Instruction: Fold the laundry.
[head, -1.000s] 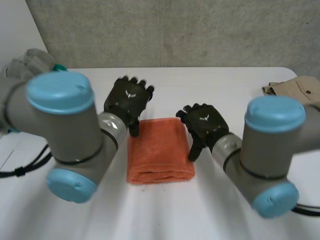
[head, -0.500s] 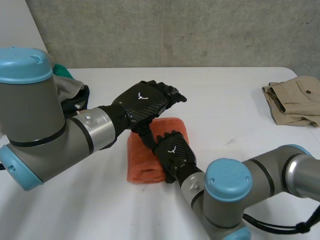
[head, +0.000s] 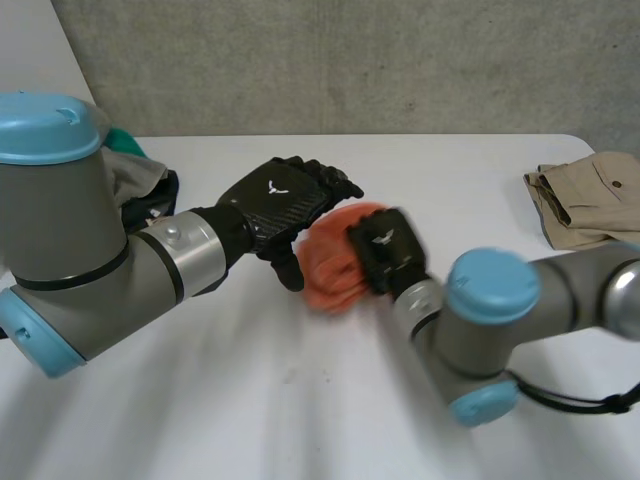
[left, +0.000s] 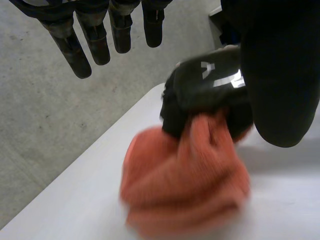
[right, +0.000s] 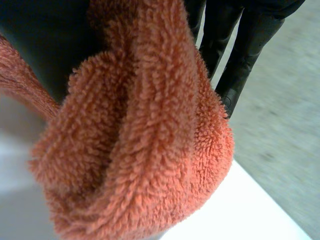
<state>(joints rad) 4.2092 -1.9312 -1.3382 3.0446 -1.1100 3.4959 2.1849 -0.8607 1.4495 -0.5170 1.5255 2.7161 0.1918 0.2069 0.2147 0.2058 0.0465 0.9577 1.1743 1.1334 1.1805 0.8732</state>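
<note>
Head view: right hand (head: 385, 250) clenches balled towel (head: 325, 265), orient. unclear; left hand (head: 275, 200) fingers (head: 330, 184) straight.

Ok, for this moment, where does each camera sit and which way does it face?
Head view: between and behind the arms, looking down at the white table; both arms, the left hand and the right hand show.
Left wrist view: on the left wrist, looking past its own straight fingers at the right hand clutching the orange towel.
Right wrist view: on the right wrist, close on the towel bunched in its own hand.
All three share the towel.
</note>
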